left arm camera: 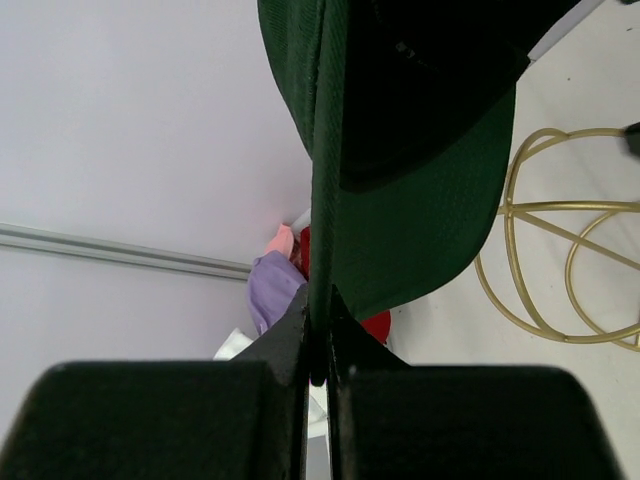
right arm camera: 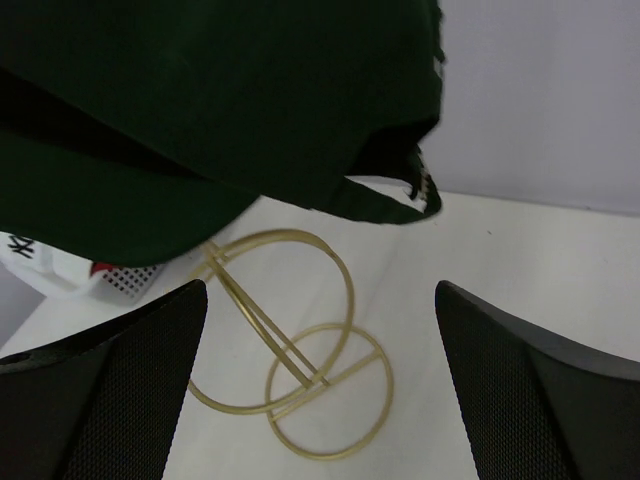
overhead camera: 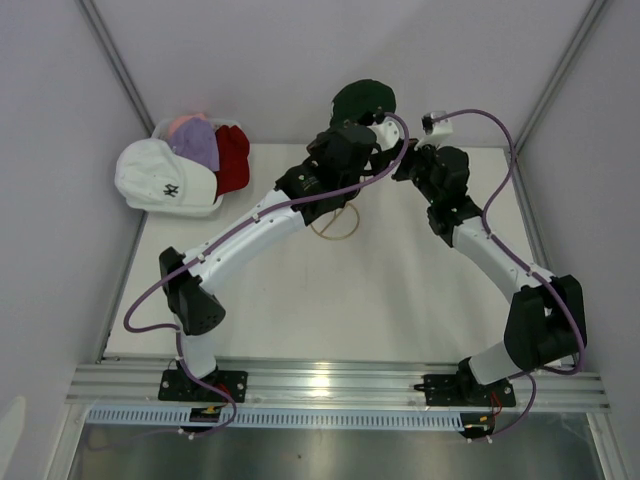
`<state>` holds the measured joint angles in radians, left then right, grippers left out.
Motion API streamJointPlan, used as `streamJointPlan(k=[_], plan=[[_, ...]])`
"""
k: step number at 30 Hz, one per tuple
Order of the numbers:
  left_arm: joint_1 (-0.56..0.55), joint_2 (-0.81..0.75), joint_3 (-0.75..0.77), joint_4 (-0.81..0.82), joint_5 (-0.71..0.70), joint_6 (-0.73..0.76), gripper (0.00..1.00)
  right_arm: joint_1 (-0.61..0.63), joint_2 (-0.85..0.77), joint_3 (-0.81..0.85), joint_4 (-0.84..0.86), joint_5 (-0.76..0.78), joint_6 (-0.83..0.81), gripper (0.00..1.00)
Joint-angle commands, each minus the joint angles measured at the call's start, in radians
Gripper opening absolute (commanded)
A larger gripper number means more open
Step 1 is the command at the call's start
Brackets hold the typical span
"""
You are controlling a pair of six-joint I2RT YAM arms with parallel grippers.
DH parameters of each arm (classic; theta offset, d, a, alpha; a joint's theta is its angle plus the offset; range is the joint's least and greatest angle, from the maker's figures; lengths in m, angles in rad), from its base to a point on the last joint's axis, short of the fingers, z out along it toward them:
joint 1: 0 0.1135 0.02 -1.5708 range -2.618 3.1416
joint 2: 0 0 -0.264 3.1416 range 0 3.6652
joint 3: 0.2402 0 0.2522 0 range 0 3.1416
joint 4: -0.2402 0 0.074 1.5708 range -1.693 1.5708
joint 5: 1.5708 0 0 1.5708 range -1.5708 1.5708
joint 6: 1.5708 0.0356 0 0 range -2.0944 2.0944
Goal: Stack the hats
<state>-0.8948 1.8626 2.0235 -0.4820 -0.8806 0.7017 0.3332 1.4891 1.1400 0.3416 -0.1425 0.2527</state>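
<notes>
A: In the top view, where is trouble expected?

B: The green hat (overhead camera: pixel 363 100) is held high near the far edge, clamped in the left tool (overhead camera: pixel 372 128), with the stand (overhead camera: pixel 338 222) below. The other hats (overhead camera: pixel 198 145) are piled in the basket (overhead camera: pixel 160 126) at the far-left corner. Both arms are crowded together there, so a knock is judged possible. Open tabletop (overhead camera: pixel 300 300) lies nearer the bases.

A: And from the left wrist?

B: The brim is pinched edge-on between closed fingers (left arm camera: pixel 290 330). Only a thin strip is gripped, so a slip could be caused by a quick swing. The wall (left arm camera: pixel 120 120) is seen close behind.

A: From the right wrist?

B: The right tool (right arm camera: pixel 320 300) is spread wide, with nothing held, under the hat. If the hat is lowered off-centre, the stand could be tipped.
</notes>
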Motion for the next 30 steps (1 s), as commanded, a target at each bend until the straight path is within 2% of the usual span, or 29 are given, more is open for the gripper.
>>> streamJointPlan(k=[1, 3, 6, 10, 14, 17, 19, 23, 24, 30], plan=[[-0.004, -0.019, 0.014, 0.017, 0.011, -0.033, 0.01, 0.038, 0.031, 0.078, 0.171, 0.049, 0.028, 1.00], [-0.003, -0.019, 0.012, 0.013, 0.014, -0.042, 0.01, 0.044, 0.059, 0.107, 0.171, 0.055, 0.040, 1.00], [0.002, -0.026, 0.011, -0.001, 0.014, -0.054, 0.01, 0.073, 0.088, 0.133, 0.189, 0.148, 0.013, 1.00], [0.022, -0.062, -0.031, 0.006, 0.006, -0.056, 0.01, 0.082, 0.115, 0.173, 0.163, 0.358, -0.044, 1.00], [0.037, -0.156, -0.141, 0.048, 0.022, -0.035, 0.01, 0.066, 0.137, 0.213, 0.137, 0.408, -0.113, 1.00], [0.040, -0.206, -0.278, 0.181, 0.011, 0.079, 0.01, 0.040, 0.143, 0.231, 0.099, 0.347, -0.115, 1.00], [0.054, -0.246, -0.384, 0.353, -0.015, 0.163, 0.01, 0.029, 0.146, 0.241, 0.073, 0.301, -0.119, 1.00], [0.083, -0.298, -0.486, 0.555, 0.000, 0.329, 0.01, 0.017, 0.146, 0.242, 0.036, 0.279, -0.135, 0.99], [0.089, -0.310, -0.524, 0.650, 0.006, 0.358, 0.01, 0.013, 0.146, 0.242, 0.028, 0.277, -0.139, 1.00], [0.103, -0.379, -0.698, 0.870, 0.107, 0.522, 0.01, -0.008, 0.163, 0.236, 0.005, 0.267, -0.113, 1.00]])
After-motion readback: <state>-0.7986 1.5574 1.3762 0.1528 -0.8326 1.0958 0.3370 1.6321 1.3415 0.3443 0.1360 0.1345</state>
